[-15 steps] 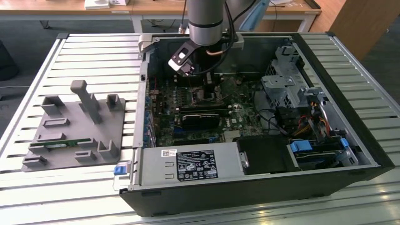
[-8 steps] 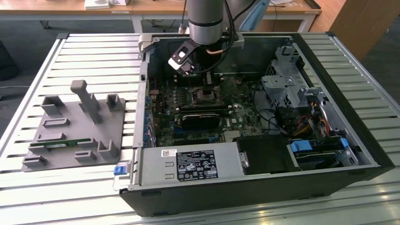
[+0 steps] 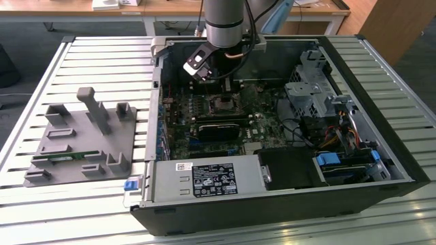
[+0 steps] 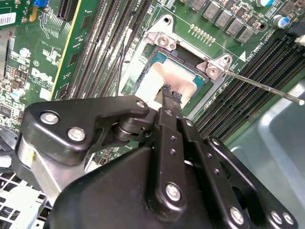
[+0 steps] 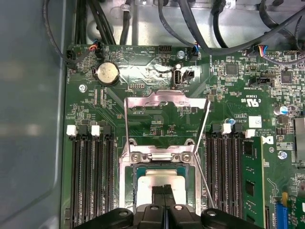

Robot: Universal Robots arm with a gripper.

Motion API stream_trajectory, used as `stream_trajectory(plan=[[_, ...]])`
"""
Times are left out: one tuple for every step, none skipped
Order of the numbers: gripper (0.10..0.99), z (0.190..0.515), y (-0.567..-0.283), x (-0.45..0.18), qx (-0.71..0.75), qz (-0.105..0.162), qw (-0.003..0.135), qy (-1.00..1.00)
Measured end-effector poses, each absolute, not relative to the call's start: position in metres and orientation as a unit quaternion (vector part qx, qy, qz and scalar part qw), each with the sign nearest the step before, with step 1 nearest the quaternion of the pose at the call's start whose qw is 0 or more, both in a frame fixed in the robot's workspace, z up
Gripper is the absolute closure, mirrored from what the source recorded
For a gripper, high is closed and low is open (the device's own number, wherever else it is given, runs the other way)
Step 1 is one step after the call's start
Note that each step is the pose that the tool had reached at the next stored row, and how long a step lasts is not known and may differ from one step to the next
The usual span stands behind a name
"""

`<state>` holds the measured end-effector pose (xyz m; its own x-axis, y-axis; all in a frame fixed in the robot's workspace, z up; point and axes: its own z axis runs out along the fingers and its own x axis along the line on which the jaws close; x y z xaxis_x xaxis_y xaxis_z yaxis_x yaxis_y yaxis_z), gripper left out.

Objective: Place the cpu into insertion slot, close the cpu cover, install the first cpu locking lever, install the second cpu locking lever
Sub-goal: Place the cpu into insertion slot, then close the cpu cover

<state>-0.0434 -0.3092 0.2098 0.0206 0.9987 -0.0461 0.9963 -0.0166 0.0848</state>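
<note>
Clenched tight, the hand (image 4: 170,93) is hanging over the cpu (image 5: 151,177). Its two black fingers (image 5: 158,195) are meeting along a thin line with nothing showing between them. Whether the tips are touching the chip cannot be told. The cpu is lying flat inside the insertion slot (image 5: 135,188), its pale metal face turned up. The cpu cover (image 5: 167,99) is standing swung open on the side of the slot away from the hand, with green board showing through its window. Two thin locking levers (image 5: 126,125) are sticking up free beside it, neither one hooked down.

White lettering is running across the green motherboard (image 5: 228,95). A small white sticker (image 5: 254,121) is sitting near the black memory slots (image 5: 90,176), and a round coin battery (image 5: 107,73) is shining farther off. In the exterior view a large black-and-white label (image 3: 212,179) is covering the top of the grey power supply (image 3: 170,186); its print is too small to make out.

The black computer case (image 3: 272,209) is lying open on a worktop (image 3: 89,56) of pale metal slats. At the exterior view's left a grey fixture plate (image 3: 68,171) with upright posts is resting on the slats, and a green strip (image 3: 68,156) is lying in it. Wooden desks (image 3: 170,7) are standing along the far side, above a dark floor.
</note>
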Motion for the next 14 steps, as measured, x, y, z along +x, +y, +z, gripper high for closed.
stream_trajectory(plan=[[0.980,0.2101,-0.3092,-0.0434,0.713,0.013,0.046,0.700],[0.980,0.2105,-0.3093,-0.0434,0.713,0.013,0.046,0.700],[0.980,0.2107,-0.3092,-0.0433,0.713,0.013,0.046,0.700],[0.980,0.2109,-0.3092,-0.0433,0.713,0.013,0.046,0.700],[0.980,0.2112,-0.3092,-0.0434,0.713,0.013,0.046,0.700],[0.980,0.2114,-0.3092,-0.0434,0.713,0.013,0.046,0.700],[0.980,0.2117,-0.3092,-0.0434,0.713,0.013,0.046,0.700],[0.980,0.2121,-0.3092,-0.0433,0.713,0.013,0.046,0.700],[0.980,0.2126,-0.3093,-0.0432,0.713,0.013,0.046,0.700],[0.980,0.2132,-0.3093,-0.0432,0.713,0.013,0.046,0.700],[0.980,0.2138,-0.3092,-0.0432,0.713,0.013,0.046,0.700],[0.980,0.2143,-0.3093,-0.0432,0.713,0.013,0.046,0.700],[0.980,0.2147,-0.3092,-0.0432,0.713,0.013,0.046,0.699],[0.980,0.2152,-0.3092,-0.0432,0.713,0.013,0.046,0.699]])
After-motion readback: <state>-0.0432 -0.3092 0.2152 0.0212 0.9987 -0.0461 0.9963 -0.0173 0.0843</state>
